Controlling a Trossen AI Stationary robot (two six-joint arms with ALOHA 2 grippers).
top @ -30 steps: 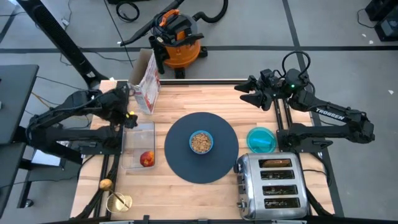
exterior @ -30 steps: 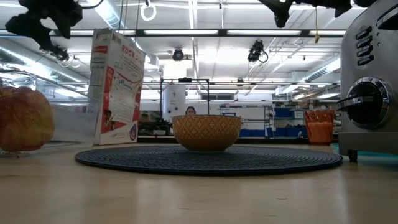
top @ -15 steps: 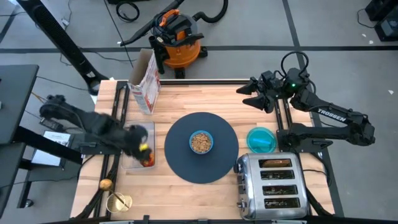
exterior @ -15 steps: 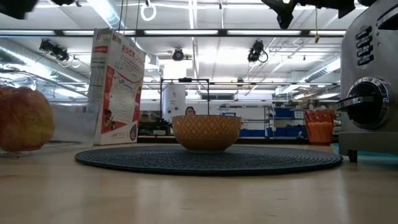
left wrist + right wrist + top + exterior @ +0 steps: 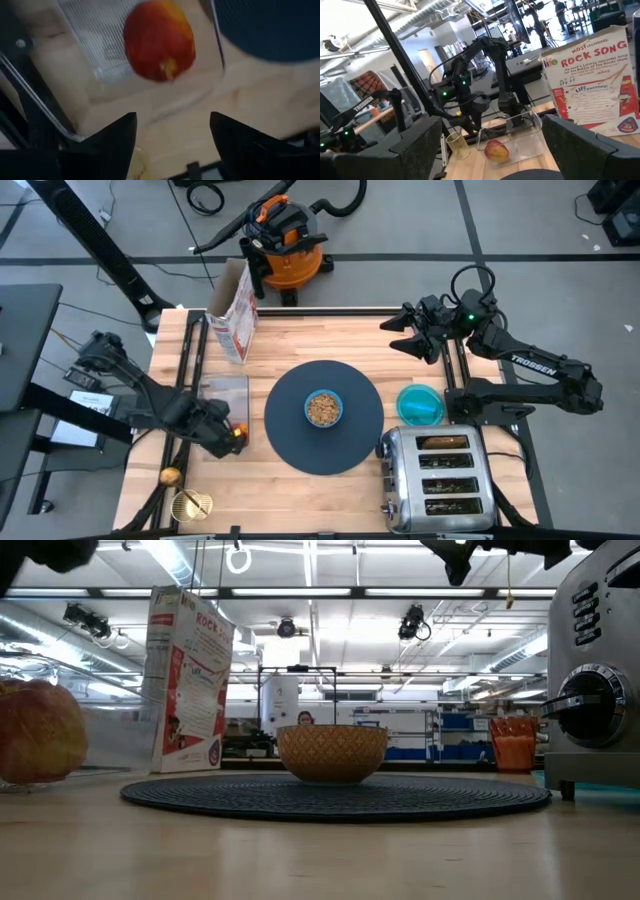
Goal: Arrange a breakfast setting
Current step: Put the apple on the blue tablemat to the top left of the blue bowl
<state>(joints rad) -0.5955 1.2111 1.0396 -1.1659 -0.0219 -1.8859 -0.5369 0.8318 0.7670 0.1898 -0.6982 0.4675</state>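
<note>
Breakfast things sit across our wooden table (image 5: 300, 480): the round dark mat (image 5: 324, 416) lies at the middle with the small light-blue bowl (image 5: 323, 408) on it, filled with cereal. From table height the bowl (image 5: 332, 753) stands upright on the mat (image 5: 335, 795). The teal dish (image 5: 420, 404) rests to the right of the mat, just behind the toaster (image 5: 438, 477). The apple (image 5: 159, 39) lies in a clear plastic tray (image 5: 95, 45) to the left of the mat. A gold cup (image 5: 190, 505) lies at the front left corner, and a cereal box (image 5: 233, 312) stands at the back left.

Our left gripper (image 5: 172, 137) hangs low just above the apple, fingers spread apart and holding nothing; in the overhead view it (image 5: 222, 438) covers most of the fruit. Our right gripper (image 5: 400, 330) waits above the back right edge of the table, fingers spread wide and empty, facing across toward the tray and apple (image 5: 493, 149).
</note>
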